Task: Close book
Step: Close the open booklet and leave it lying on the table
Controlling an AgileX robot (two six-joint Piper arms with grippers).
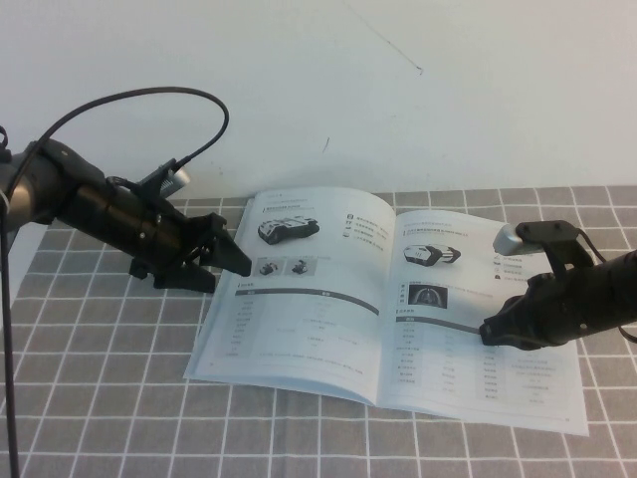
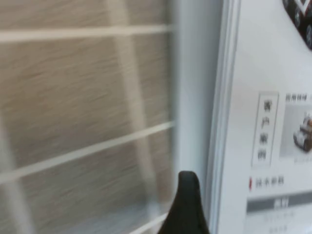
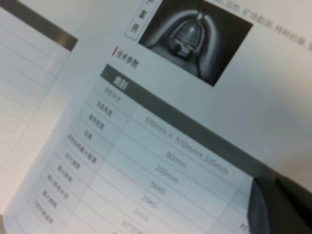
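Book (image 1: 328, 299) is lying open and flat on a grey checked tablecloth (image 1: 100, 398), roughly in the middle of the table, with its spine running from far to near and its pages facing up. Both pages are showing small photographs of vehicles above printed tables of figures. The left gripper (image 1: 239, 264) is reaching in from the left, with its tip sitting at the left page's outer edge, about halfway along it; whether it is touching the paper I cannot tell. The left wrist view is showing that page edge running beside the cloth, with a dark tip just beside it. Whether this claw is spread or pressed together I cannot tell. The right gripper (image 1: 488, 332) is coming in from the right and lying low over the right page, with its tip resting over the printed table near the middle of that page. The right wrist view is showing the page's table of figures close up, with a dark part of the claw in one corner. Its state, spread or pressed together, I cannot tell either. A black cable (image 1: 149, 95) is arching above the left arm in front of the white wall (image 1: 398, 100).
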